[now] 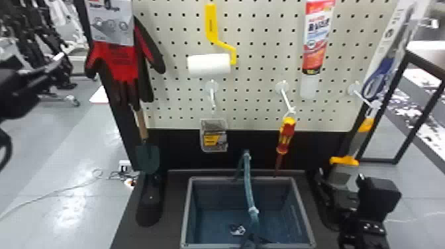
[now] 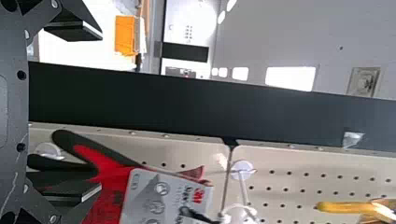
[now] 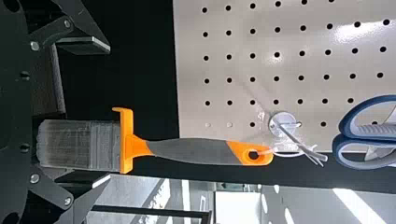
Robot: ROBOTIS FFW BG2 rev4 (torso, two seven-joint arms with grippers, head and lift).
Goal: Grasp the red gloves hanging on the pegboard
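Red gloves (image 1: 123, 68) hang at the upper left corner of the pegboard (image 1: 265, 109), under a printed card (image 1: 111, 21). Left gripper (image 2: 98, 111) is spread wide and close to the gloves, but they sit by one finger, not between both. We judge the approach unfinished. We should centre on the red palm, clear of the card, then close. Right gripper (image 3: 106, 112) is also wide, parked low by the paintbrush (image 3: 154, 149).

"3M" on the gloves' card
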